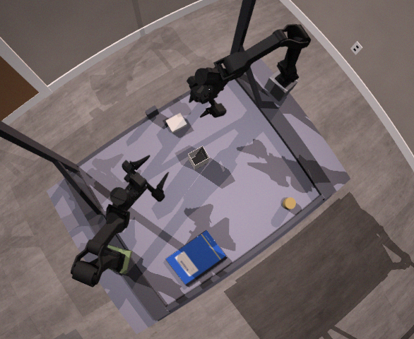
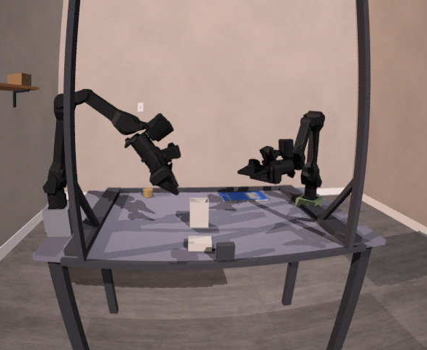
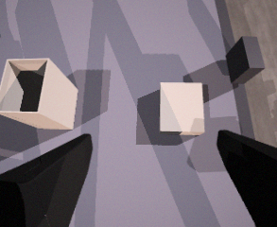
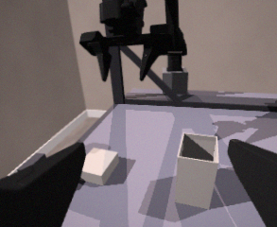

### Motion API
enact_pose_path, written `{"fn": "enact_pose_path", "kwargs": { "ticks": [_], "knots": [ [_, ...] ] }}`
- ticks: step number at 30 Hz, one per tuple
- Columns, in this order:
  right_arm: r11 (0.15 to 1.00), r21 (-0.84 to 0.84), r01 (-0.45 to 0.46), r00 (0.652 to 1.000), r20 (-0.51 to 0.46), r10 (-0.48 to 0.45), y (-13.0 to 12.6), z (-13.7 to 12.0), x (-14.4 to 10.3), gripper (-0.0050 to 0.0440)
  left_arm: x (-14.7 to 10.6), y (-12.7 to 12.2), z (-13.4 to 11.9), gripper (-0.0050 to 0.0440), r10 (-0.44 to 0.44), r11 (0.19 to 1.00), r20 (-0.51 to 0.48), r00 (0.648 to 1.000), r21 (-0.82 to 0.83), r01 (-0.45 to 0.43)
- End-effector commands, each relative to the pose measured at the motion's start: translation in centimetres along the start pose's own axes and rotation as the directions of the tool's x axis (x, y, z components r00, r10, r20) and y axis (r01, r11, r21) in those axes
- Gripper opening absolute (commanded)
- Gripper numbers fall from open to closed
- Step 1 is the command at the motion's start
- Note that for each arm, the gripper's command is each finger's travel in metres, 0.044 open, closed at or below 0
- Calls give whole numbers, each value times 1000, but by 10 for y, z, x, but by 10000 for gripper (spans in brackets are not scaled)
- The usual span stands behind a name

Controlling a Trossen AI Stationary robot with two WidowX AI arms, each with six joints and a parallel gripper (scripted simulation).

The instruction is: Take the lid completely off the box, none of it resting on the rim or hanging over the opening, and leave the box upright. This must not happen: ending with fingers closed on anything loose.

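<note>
The white box (image 1: pixel 198 157) stands upright and open-topped near the middle of the table; it also shows in the exterior view (image 2: pixel 199 212), the left wrist view (image 3: pixel 34 93) and the right wrist view (image 4: pixel 198 170). The white lid (image 1: pixel 176 122) (image 2: pixel 200 243) (image 3: pixel 181 108) (image 4: pixel 98 165) lies flat on the table apart from the box, near the table edge. My left gripper (image 1: pixel 210 109) (image 2: pixel 168 184) (image 3: pixel 154 139) is open and empty, raised above the table near the lid. My right gripper (image 1: pixel 156 167) (image 2: pixel 242 171) (image 4: pixel 157 148) is wide open and empty, hovering and pointing at the box.
A dark cube (image 1: pixel 151 111) (image 2: pixel 225 250) sits by the table edge next to the lid. A blue book (image 1: pixel 196 257) lies near the right arm's side. A yellow cylinder (image 1: pixel 289 203) stands at a far corner. Dark frame posts rise at the table's edges.
</note>
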State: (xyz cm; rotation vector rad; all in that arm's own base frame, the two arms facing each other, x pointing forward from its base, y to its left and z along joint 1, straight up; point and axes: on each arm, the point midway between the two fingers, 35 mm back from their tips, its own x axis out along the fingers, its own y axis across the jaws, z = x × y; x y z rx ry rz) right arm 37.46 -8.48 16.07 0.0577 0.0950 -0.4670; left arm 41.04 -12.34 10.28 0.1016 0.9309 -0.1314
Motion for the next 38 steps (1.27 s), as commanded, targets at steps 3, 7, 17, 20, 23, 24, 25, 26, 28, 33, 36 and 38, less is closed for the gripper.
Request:
{"fn": "enact_pose_path", "kwargs": {
  "ticks": [3, 7, 17, 20, 23, 24, 25, 26, 28, 33, 36, 38],
  "knots": [
    [989, -2, -147, 985, 87, 147, 18, 63, -36, 440, -66, 28, 12, 362, 33, 999, 253, 967, -28, -27],
    [981, -10, -192, 976, 101, 192, 23, 77, -47, 440, -88, 38, 15, 362, 43, 999, 333, 942, -38, -33],
    [918, -65, -391, 907, 144, 397, 47, 141, -97, 440, -201, 90, 30, 362, 123, 992, 712, 691, -108, -65],
    [902, -75, -426, 888, 155, 432, 51, 154, -106, 440, -224, 101, 34, 362, 139, 990, 773, 619, -123, -70],
    [896, -78, -437, 882, 159, 444, 52, 158, -109, 440, -232, 105, 35, 362, 145, 989, 793, 592, -130, -68],
    [893, -78, -444, 880, 148, 451, 54, 157, -108, 440, -238, 107, 36, 362, 149, 988, 806, 573, -137, -64],
    [890, -79, -448, 878, 149, 455, 55, 159, -109, 440, -242, 109, 37, 362, 151, 988, 815, 559, -139, -64],
    [889, -81, -451, 876, 150, 458, 55, 160, -110, 440, -245, 111, 37, 362, 154, 988, 822, 549, -141, -65],
    [889, -80, -451, 875, 155, 458, 55, 162, -110, 440, -243, 113, 38, 362, 156, 987, 823, 546, -144, -65],
    [889, -80, -451, 875, 155, 458, 55, 162, -110, 440, -244, 114, 38, 362, 157, 987, 826, 542, -144, -67],
    [889, -80, -451, 875, 155, 458, 55, 162, -110, 440, -244, 114, 38, 362, 157, 987, 826, 542, -144, -67],
    [889, -80, -451, 875, 155, 458, 55, 162, -110, 440, -244, 114, 38, 362, 157, 987, 826, 542, -144, -67]
  ]
}}
